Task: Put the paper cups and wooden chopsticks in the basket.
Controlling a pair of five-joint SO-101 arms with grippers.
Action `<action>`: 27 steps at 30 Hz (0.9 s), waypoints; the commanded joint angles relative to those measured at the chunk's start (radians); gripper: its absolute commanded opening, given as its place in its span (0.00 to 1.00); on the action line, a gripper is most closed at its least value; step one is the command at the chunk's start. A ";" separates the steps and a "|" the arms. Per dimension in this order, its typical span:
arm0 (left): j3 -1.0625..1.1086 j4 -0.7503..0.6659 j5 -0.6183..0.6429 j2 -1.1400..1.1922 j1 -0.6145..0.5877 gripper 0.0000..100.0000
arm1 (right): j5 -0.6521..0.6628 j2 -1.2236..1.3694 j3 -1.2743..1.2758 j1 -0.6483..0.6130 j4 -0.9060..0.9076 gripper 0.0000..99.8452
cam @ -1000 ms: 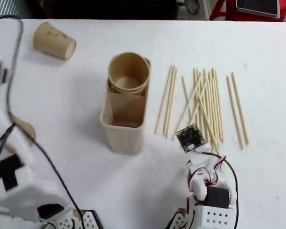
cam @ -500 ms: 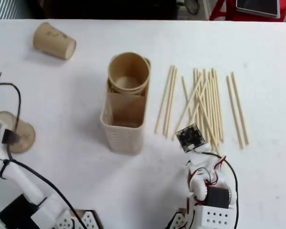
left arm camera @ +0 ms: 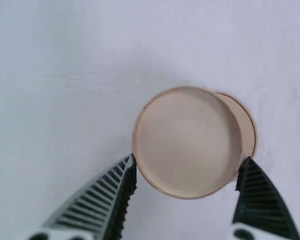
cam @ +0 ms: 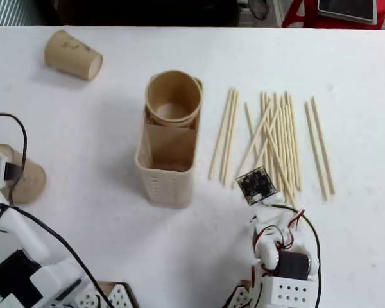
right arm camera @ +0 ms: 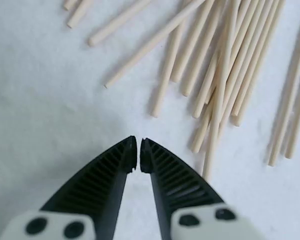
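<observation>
An upside-down paper cup stands on the white table, also near the left edge in the high view. My left gripper is open just above it, one finger on each side of its base. A second paper cup lies on its side at the far left. A third paper cup sits in the far end of the cream basket. Several wooden chopsticks lie spread to the right of the basket. My right gripper is shut and holds nothing, just short of the chopstick ends.
The right arm's base and its small camera board sit at the near edge, below the chopsticks. The left arm and its black cable occupy the near left corner. Bare table lies between basket and left cup.
The left arm has drawn back from farther out to above the upside-down cup, and its fingers now straddle it. The right arm has kept still.
</observation>
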 commanded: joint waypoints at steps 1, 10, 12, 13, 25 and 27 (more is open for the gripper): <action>-0.009 -0.043 0.055 0.007 0.077 0.31 | 0.009 -0.005 0.008 -0.001 -0.005 0.03; -0.095 -0.043 0.170 0.016 0.302 0.31 | 0.009 -0.005 0.008 -0.001 -0.005 0.03; -0.097 -0.048 0.193 0.008 0.320 0.31 | 0.009 -0.005 0.008 -0.001 -0.005 0.03; -0.109 -0.049 0.209 0.007 0.321 0.31 | 0.009 -0.005 0.008 -0.001 -0.005 0.03; -0.150 0.261 0.493 0.015 0.263 0.31 | 0.009 -0.005 0.008 -0.007 -0.005 0.03; -0.118 0.278 0.562 0.010 0.263 0.31 | 0.009 -0.005 0.008 -0.007 -0.005 0.03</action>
